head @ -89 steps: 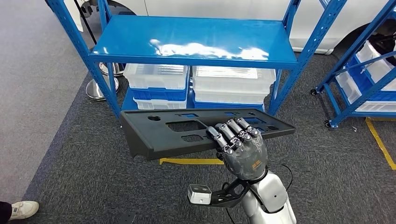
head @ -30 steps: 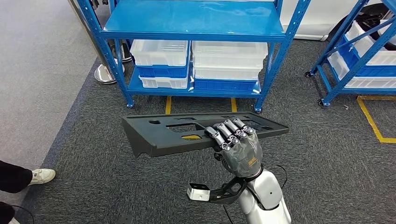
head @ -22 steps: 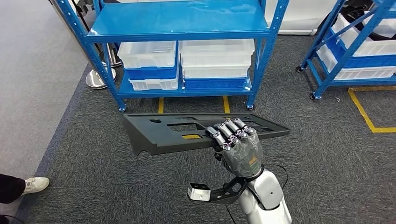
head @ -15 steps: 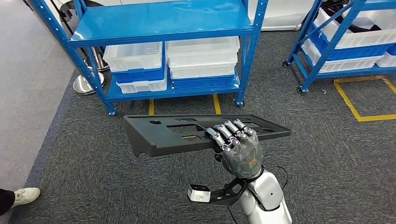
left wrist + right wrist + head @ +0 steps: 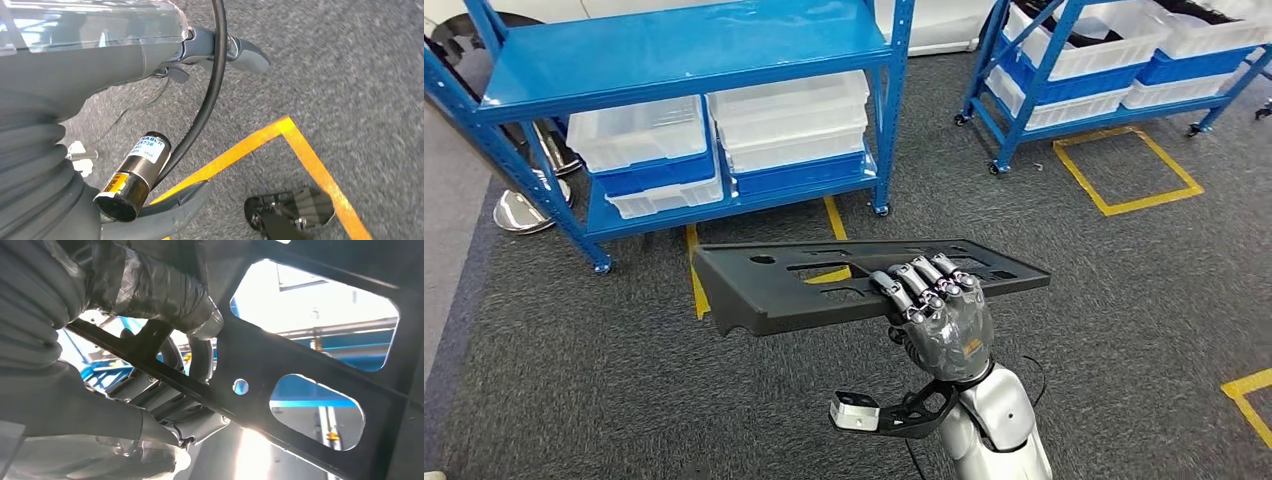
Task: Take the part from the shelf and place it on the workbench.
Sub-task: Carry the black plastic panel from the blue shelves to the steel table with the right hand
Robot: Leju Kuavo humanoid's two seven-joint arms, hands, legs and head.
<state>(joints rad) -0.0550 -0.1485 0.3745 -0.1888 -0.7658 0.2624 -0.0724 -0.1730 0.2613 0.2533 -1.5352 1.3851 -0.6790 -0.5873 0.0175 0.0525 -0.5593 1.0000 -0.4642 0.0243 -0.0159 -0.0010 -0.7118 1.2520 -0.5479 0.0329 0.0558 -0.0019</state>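
A: Right robot hand status?
B: Fingers curled over the near edge of the black part, gripping it. Right wrist view shows the thumb under the panel, pressed against it.
A: Where is the part?
B: Held roughly level in the air above the grey carpet, clear of the shelf. Long flat panel with cut-outs, sticking out mostly to the robot's left.
A: Left robot hand?
B: Hanging over the carpet and a yellow floor line. Can't tell how its fingers lie.
A: Surroundings?
B: Blue shelf ahead with white bins on its lower level. Second blue rack further right.
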